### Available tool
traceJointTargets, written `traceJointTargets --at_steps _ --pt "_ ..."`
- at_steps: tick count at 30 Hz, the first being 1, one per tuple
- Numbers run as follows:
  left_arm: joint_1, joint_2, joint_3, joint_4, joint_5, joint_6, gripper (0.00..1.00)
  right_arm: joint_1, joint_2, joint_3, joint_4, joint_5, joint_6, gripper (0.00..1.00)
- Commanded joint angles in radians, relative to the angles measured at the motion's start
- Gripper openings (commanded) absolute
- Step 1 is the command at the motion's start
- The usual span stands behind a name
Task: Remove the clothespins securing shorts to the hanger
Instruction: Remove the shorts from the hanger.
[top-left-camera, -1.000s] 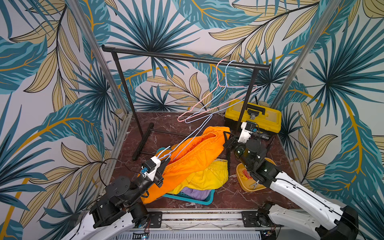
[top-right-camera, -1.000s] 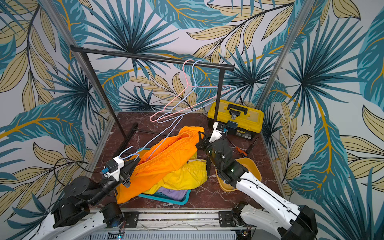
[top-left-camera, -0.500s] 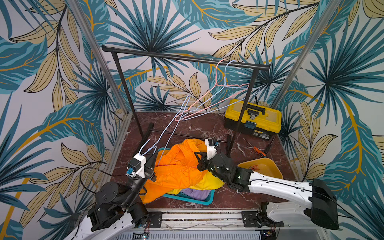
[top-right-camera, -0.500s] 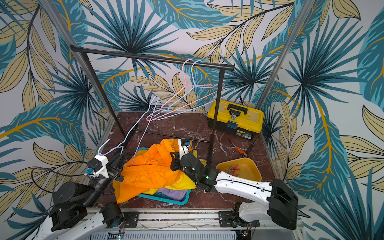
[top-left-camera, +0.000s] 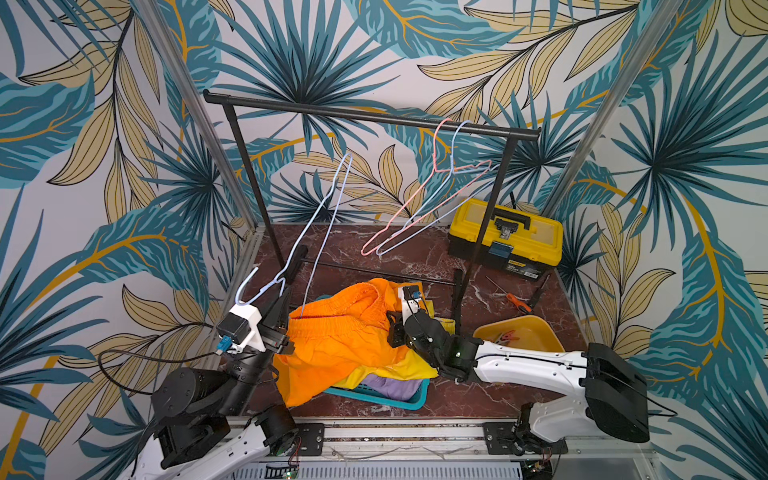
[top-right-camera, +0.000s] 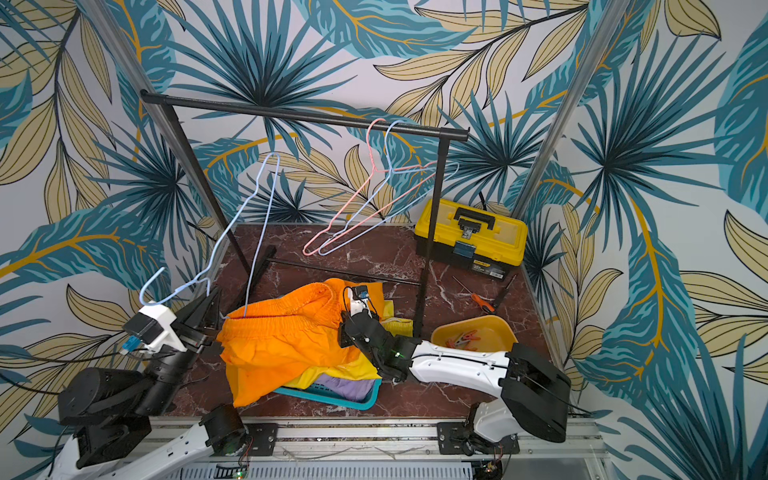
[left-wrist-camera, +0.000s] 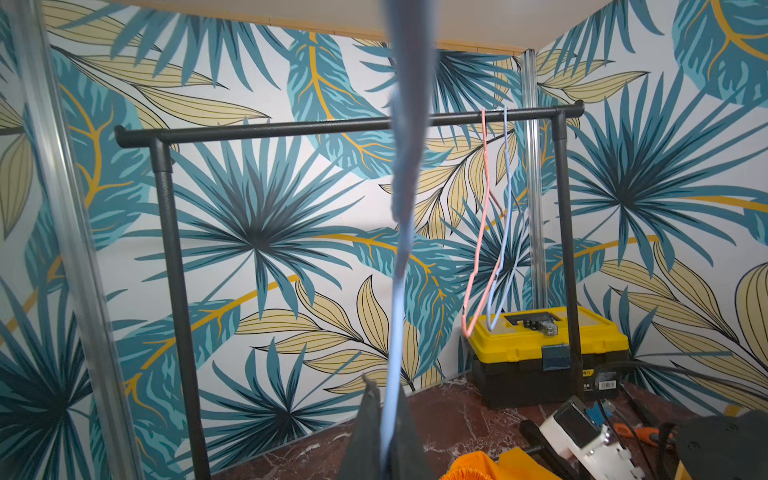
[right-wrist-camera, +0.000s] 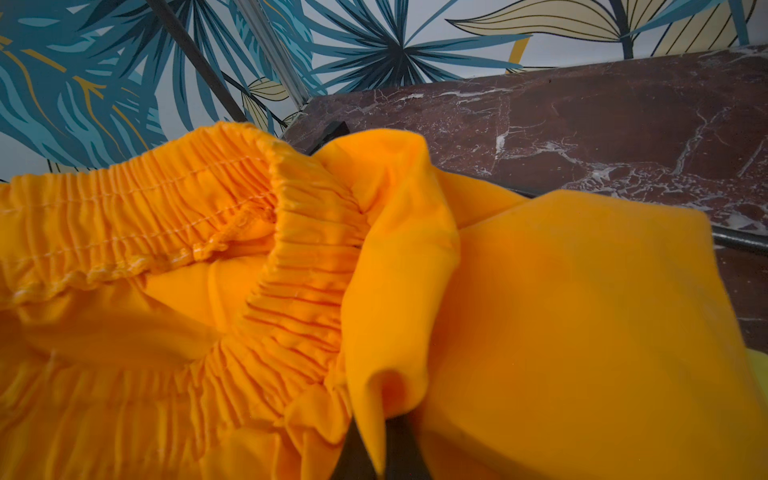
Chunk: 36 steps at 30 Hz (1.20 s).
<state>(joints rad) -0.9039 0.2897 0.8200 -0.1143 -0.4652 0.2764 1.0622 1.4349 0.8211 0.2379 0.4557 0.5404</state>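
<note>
The left gripper (left-wrist-camera: 384, 392) is pressed together on the neck of a pale blue wire hanger (left-wrist-camera: 409, 124). The hanger is held tilted at the near left, and one of its wires runs down to the gathered waistband of the bright orange fabric shorts (top-left-camera: 340, 345). A fold of these shorts is pinched between the fingers of the right gripper (right-wrist-camera: 376, 442). The orange pair is heaped over bright yellow shorts (top-left-camera: 411, 368) and lilac shorts (top-left-camera: 390, 386) in a teal plastic basket (top-left-camera: 413, 402) at the near centre. Red and orange plastic clothespins (top-left-camera: 505, 336) are seen in a yellow plastic bowl (top-left-camera: 540, 328) to the right, apart from the shorts.
</note>
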Motion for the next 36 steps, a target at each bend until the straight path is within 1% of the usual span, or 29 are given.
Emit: traceJointTargets --at_steps 1,3,5,9,14,17,19,22,24,27,33,35,36 --pt "0.000 -0.003 0.039 0.062 -0.022 0.046 0.00 0.004 0.016 0.014 -0.018 -0.014 -0.028 0.11" --pt "0.000 0.005 0.027 0.089 -0.018 0.058 0.00 0.004 0.036 0.025 -0.025 -0.043 -0.022 0.10" --pt "-0.001 0.015 0.005 0.122 0.001 0.062 0.00 0.004 0.047 0.017 -0.010 -0.061 -0.012 0.00" --pt "0.000 0.047 -0.041 0.208 0.022 0.061 0.00 0.005 0.027 -0.019 0.033 -0.109 -0.024 0.00" --pt "0.000 0.112 -0.114 0.403 0.071 0.107 0.00 0.028 0.022 -0.007 0.047 -0.210 -0.085 0.00" --pt "0.004 0.183 -0.104 0.462 0.057 0.142 0.00 0.035 0.041 0.024 0.003 -0.217 -0.106 0.00" --pt "0.009 0.220 -0.084 0.472 0.059 0.139 0.00 0.035 0.053 0.032 -0.013 -0.214 -0.113 0.00" --pt "0.020 0.250 -0.057 0.473 0.069 0.135 0.00 0.035 0.052 0.008 0.017 -0.179 -0.112 0.00" --pt "0.026 0.258 -0.044 0.473 0.065 0.135 0.00 0.035 0.051 0.013 -0.001 -0.146 -0.123 0.00" --pt "0.033 0.268 -0.029 0.470 0.053 0.133 0.00 0.035 0.046 0.049 -0.083 -0.103 -0.139 0.12" --pt "0.036 0.293 -0.003 0.466 0.026 0.147 0.00 0.019 0.008 0.091 -0.168 -0.071 -0.196 0.57" --pt "0.038 0.291 0.004 0.466 0.017 0.147 0.00 0.013 -0.016 0.099 -0.186 -0.062 -0.204 0.66" --pt "0.039 0.291 0.009 0.463 0.009 0.146 0.00 0.007 -0.030 0.098 -0.190 -0.063 -0.210 0.68"
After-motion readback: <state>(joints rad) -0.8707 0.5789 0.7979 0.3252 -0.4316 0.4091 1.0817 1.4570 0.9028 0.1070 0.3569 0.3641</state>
